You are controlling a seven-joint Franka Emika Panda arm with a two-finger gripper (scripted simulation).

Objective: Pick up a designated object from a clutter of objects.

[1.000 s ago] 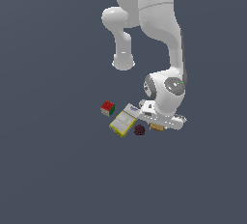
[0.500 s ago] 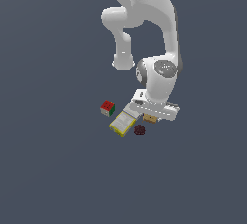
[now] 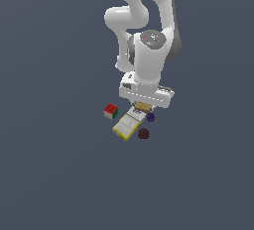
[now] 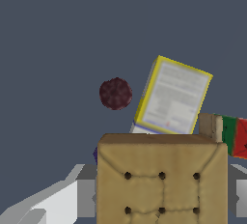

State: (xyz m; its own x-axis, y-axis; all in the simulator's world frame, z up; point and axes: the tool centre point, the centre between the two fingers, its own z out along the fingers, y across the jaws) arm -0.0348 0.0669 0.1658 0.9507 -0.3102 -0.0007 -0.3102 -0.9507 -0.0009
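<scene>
The gripper (image 3: pixel 142 108) is clamping the tan block (image 4: pixel 161 179) between its fingers (image 4: pixel 53 201), the block filling the wrist view's foreground. Beyond it are lying the yellow-white flat box (image 4: pixel 173 96), the maroon lump (image 4: pixel 116 93) and the colour cube (image 3: pixel 110 111).

Plain dark blue-grey counter (image 3: pixel 54 174) forms the background, evenly lit, unmarked.

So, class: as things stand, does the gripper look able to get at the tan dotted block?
Probably yes. The gripper sits directly over the tan dotted block, which fills the wrist view between the fingers. Nothing covers its top; the yellow-white box lies close beside it. Whether the fingers touch it is unclear.
</scene>
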